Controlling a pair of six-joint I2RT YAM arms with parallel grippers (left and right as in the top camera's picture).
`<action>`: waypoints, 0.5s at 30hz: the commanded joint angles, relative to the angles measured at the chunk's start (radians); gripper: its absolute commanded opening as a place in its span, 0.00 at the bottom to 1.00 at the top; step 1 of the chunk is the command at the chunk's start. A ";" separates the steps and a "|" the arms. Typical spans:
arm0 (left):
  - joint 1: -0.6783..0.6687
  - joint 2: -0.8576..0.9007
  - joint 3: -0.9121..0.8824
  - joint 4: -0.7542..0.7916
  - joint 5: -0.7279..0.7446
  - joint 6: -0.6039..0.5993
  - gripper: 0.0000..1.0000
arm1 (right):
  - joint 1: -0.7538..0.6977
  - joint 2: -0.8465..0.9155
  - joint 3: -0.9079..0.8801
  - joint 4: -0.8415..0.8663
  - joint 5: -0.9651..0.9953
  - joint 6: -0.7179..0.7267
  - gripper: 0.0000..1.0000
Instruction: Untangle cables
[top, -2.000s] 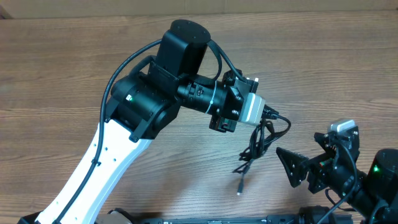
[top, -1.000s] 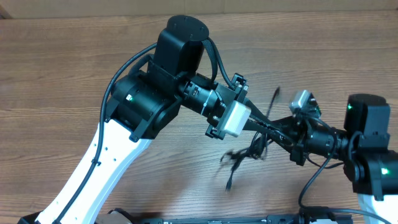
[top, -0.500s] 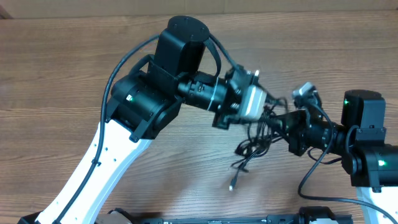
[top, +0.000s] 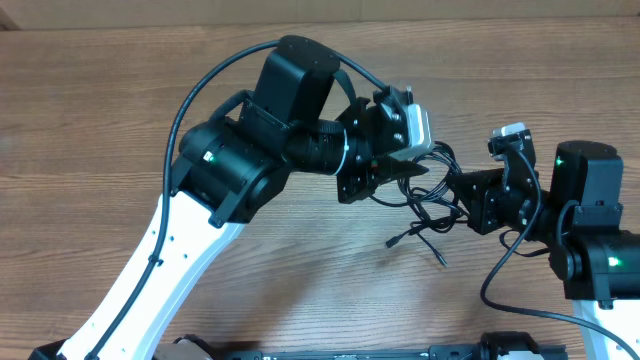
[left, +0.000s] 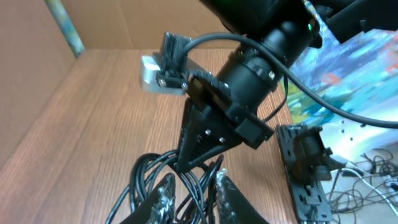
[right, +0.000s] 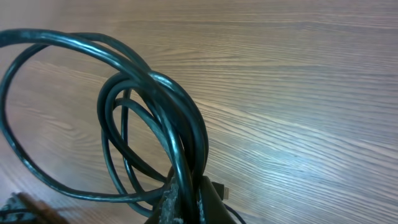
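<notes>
Right hand (right: 183, 202) was clamped shut on the cables (right: 191, 143), holding the looped bundle above the wooden worktop (top: 100, 100). Left hand (left: 194, 196) straddled neighbouring strands, grip unclear, probably to pull loops apart between both arms.

The right gripper (top: 447, 190) has swung in from the table's lower right and clamped onto the cables (top: 428, 212). The left gripper (top: 412, 171) has turned and dipped, its fingers now slightly parted with cords between them. The bundle's loose plug end (top: 441, 262) has been drawn up and rightward.
</notes>
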 joint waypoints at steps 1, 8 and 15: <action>-0.013 0.032 0.015 -0.041 -0.005 0.084 0.20 | -0.002 -0.005 -0.001 0.019 -0.069 0.037 0.04; -0.053 0.101 0.015 -0.069 0.028 0.128 0.17 | -0.002 -0.005 -0.001 0.022 -0.072 0.057 0.04; -0.065 0.161 0.015 -0.066 0.012 0.127 0.09 | -0.002 -0.005 -0.001 0.023 -0.072 0.057 0.04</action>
